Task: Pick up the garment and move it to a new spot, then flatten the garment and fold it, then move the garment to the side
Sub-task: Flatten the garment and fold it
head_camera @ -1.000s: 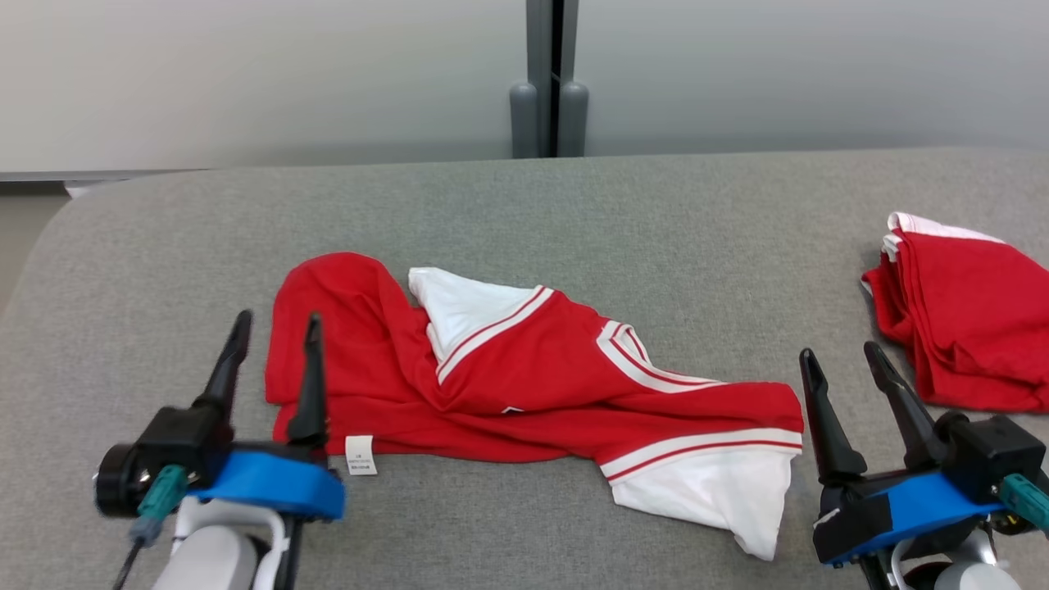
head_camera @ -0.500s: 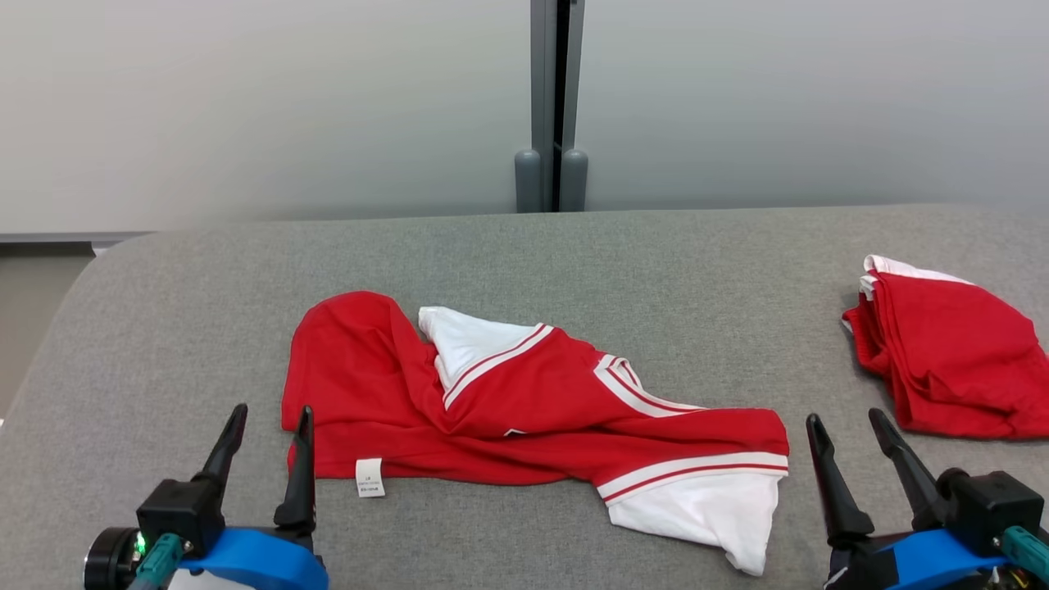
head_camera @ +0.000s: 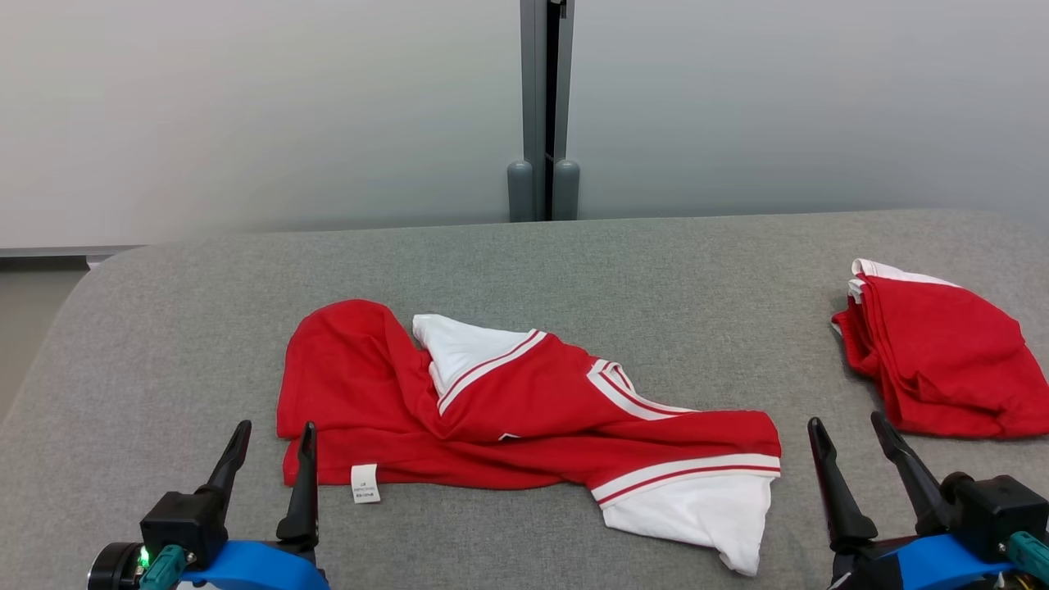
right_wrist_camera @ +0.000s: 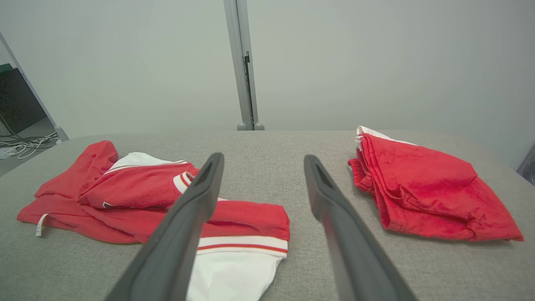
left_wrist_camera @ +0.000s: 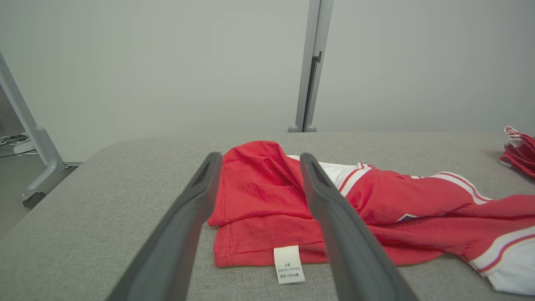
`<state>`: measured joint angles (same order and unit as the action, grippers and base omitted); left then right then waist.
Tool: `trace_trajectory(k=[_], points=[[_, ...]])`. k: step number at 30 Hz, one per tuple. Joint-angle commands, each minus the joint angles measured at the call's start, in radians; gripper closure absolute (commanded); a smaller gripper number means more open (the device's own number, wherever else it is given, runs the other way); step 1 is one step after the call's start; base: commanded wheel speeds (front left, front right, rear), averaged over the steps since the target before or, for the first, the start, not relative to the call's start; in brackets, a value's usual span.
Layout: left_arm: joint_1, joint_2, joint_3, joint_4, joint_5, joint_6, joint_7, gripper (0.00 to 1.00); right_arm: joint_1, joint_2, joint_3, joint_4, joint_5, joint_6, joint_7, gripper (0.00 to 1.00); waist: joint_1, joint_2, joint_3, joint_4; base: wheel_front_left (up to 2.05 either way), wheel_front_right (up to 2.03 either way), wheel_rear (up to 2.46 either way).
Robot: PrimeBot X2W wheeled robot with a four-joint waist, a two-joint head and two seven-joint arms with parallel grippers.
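The garment (head_camera: 508, 410) is a red shirt with white sleeves and red-striped trim. It lies crumpled across the middle of the grey table (head_camera: 164, 328). A white label (head_camera: 365, 483) sticks out at its near left hem. My left gripper (head_camera: 276, 428) is open just in front of that left hem and holds nothing. In the left wrist view the left gripper (left_wrist_camera: 260, 156) frames the garment (left_wrist_camera: 259, 196) and the label (left_wrist_camera: 288, 264). My right gripper (head_camera: 846, 419) is open and empty, just right of the garment's white sleeve. In the right wrist view the right gripper (right_wrist_camera: 263, 156) has the garment (right_wrist_camera: 133, 184) to its left.
A folded red pile (head_camera: 934, 360) lies at the table's right, also seen as the folded red pile (right_wrist_camera: 418, 179) in the right wrist view. A grey wall and a vertical post (head_camera: 541, 106) stand behind the table. The table's rounded left corner drops to the floor.
The head camera has tilted up, so the whole picture sits lower and both grippers show nearer the bottom edge. Both stay open. The garment lies as before.
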<state>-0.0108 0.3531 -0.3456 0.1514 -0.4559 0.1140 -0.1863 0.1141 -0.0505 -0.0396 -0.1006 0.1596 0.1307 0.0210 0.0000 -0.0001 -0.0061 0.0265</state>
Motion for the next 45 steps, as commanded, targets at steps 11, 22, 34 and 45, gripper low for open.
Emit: trace_trajectory(k=[11, 22, 34, 45], points=[[-0.035, 0.006, 0.005, -0.019, -0.004, 0.008, -0.012, 0.0, -0.016, 0.0, 0.003, 0.011, 0.001, 0.0, 0.009, 0.0, 0.0, 0.0001, 0.05, 0.001, 0.0, 0.0, 0.0], [-0.162, -0.014, 0.002, -0.014, 0.021, 0.0, -0.038, 0.0, -0.099, -0.006, 0.054, 0.249, 0.01, 0.0, -0.007, 0.0, 0.0, 0.0001, 0.209, 0.027, 0.0, 0.0, 0.0], [-0.205, -0.037, 0.006, 0.014, 0.024, -0.006, -0.064, 0.0, -0.191, -0.018, 0.101, 0.468, 0.073, 0.0, -0.042, 1.0, 0.0, 0.0001, 0.235, 0.037, 0.0, 0.0, 0.0], [-0.178, -0.038, 0.02, 0.001, 0.023, 0.005, -0.072, 0.0, -0.151, -0.103, 0.221, 0.153, 0.094, 0.0, -0.119, 1.0, 0.0, 0.0001, 0.206, 0.017, 0.0, 0.0, 0.0]])
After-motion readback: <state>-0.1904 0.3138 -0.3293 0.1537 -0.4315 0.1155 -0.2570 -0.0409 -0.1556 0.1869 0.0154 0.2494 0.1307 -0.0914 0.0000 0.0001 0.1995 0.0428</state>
